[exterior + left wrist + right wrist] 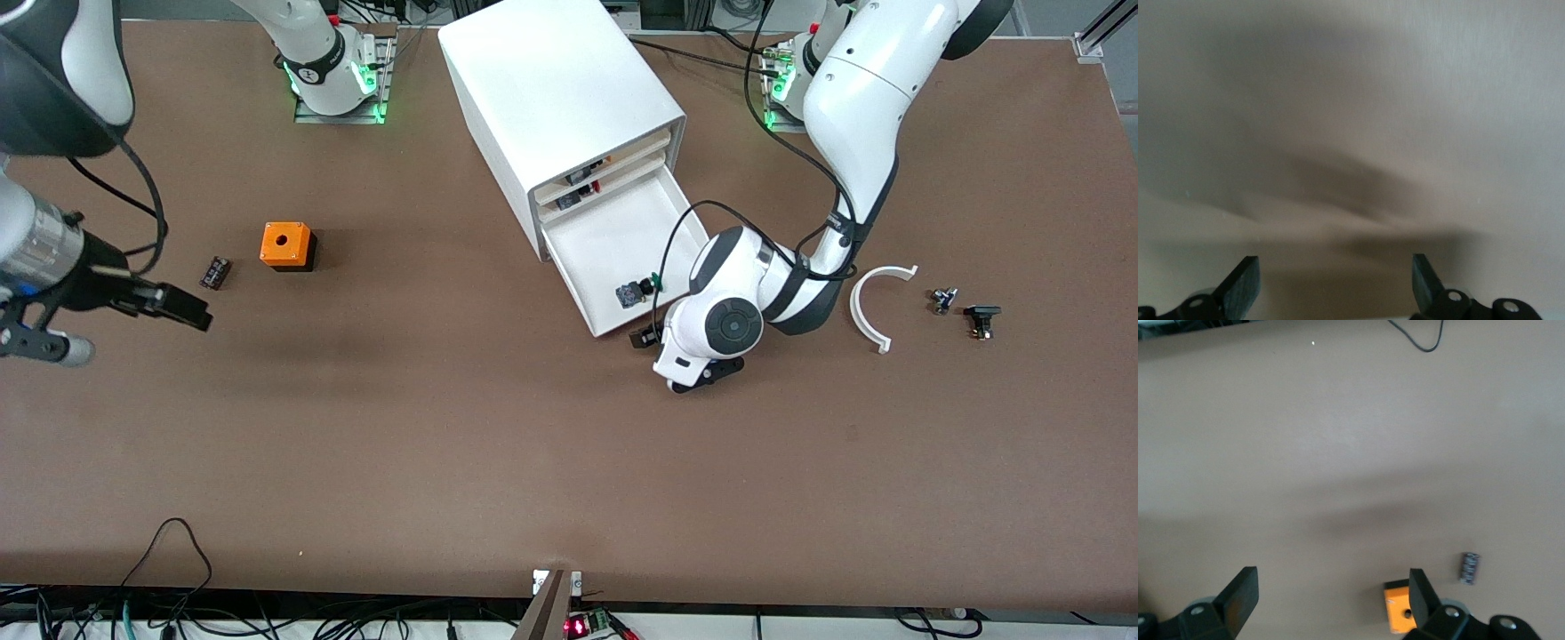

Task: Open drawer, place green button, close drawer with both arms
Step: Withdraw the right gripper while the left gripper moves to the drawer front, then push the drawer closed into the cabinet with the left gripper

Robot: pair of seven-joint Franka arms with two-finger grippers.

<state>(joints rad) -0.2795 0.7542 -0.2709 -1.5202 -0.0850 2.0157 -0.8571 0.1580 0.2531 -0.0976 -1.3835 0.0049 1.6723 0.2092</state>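
— Where's the button (633,292)?

— In the pulled-out drawer (613,258), near its front lip. The left claw (647,339), fingers apart and empty, sits low just outside that front.

— And the right?

— The right claw (182,307) waits open over the bench (444,444). Its wrist view shows the orange box (1399,613); the left's, mostly bare bench.

Left pincer (642,339) largely hidden by its wrist.

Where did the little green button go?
In the front view, the button lies inside the open bottom drawer of the white cabinet, near its front corner, right beside the left gripper.
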